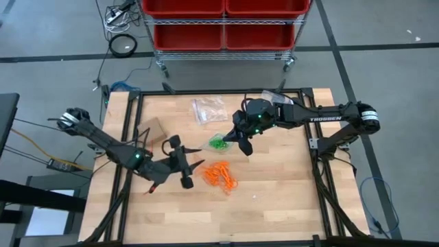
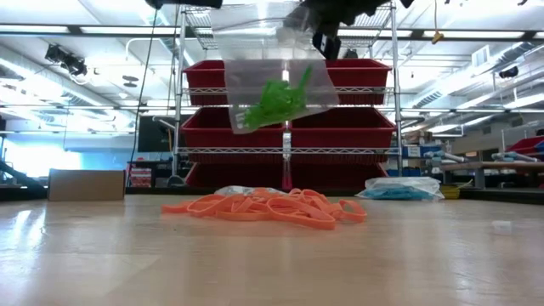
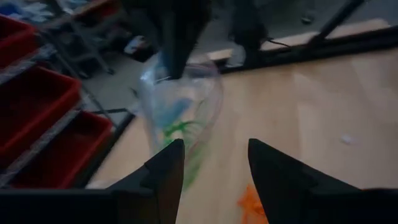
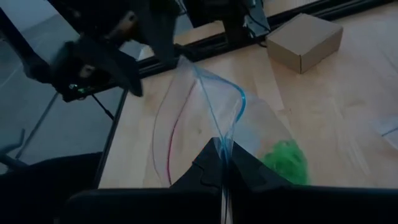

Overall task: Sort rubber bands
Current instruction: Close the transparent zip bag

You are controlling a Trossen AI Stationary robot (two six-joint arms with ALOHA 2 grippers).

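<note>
Nearest, at the front middle of the pale wooden counter (image 1: 274, 199), lies a loose heap of bright orange rubber bands (image 1: 219, 175), flat on the surface and spreading wide in the low view (image 2: 272, 208). Just beside that heap, toward the left arm's side, hovers the left claw (image 1: 194, 167), fingers (image 3: 165, 171) spread with a clear gap between them, gripping nothing, pointed toward the hanging bag. Farther back, above the counter's middle, hangs a clear plastic zip bag (image 2: 272, 72) with a clump of bright green rubber bands (image 2: 274, 100) gathered in its lower part. Pinched at the bag's top edge sits the right claw (image 1: 240, 136), fingers (image 4: 249, 165) pressed together on the plastic, bag mouth partly gaping with its blue and red seal lines showing (image 4: 205, 99). Seen from above, green bands (image 1: 219, 143) sit inside the bag just beyond the orange heap, apart from it. Beyond that, near the counter's far edge, lies a second clear plastic bag (image 1: 208, 108); contents cannot be told from above. Off toward the left arm's side rests a small brown cardboard box (image 1: 154, 128). Behind the counter stands a wire rack with red plastic bins (image 1: 223, 20).
</note>
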